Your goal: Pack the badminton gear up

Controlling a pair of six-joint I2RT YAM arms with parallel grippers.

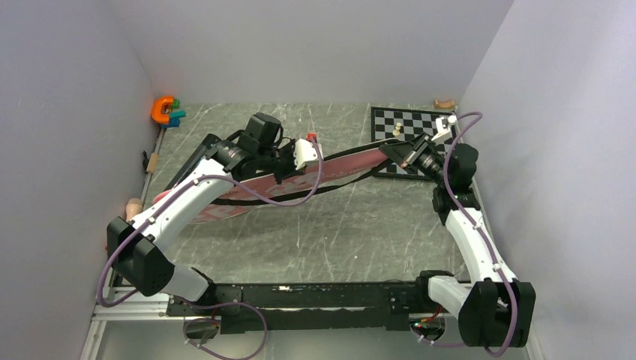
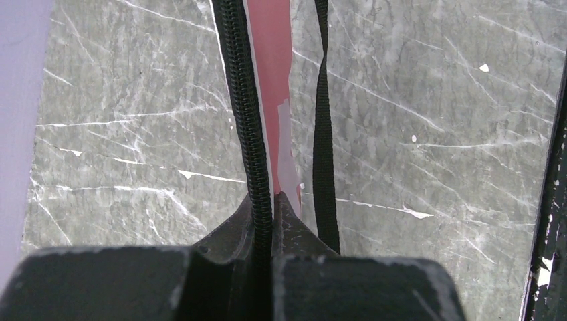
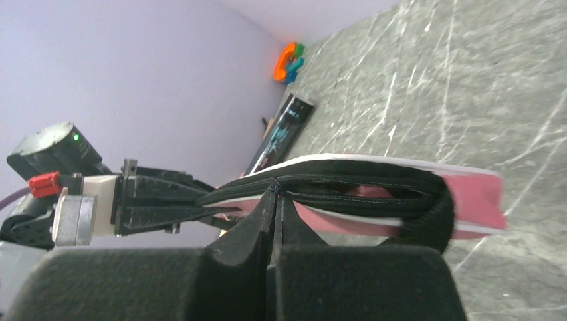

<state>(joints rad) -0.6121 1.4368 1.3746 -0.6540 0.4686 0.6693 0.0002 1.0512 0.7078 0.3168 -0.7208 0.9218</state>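
Three plain, pale lilac-grey walls close the scene: a back wall (image 1: 315,45), a left wall (image 1: 60,112) and a right wall (image 1: 562,112). Between them lies a flat grey-green, marble-patterned table top (image 1: 337,232) with thin white veins. The light is soft and even, and the shadows are faint.

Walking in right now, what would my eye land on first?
The long pink bag, stretched across the middle of the table between both arms, the left fingers and right fingers each pinched shut on its black edge. Then the chessboard in the far right corner and the orange-and-teal toy in the far left.
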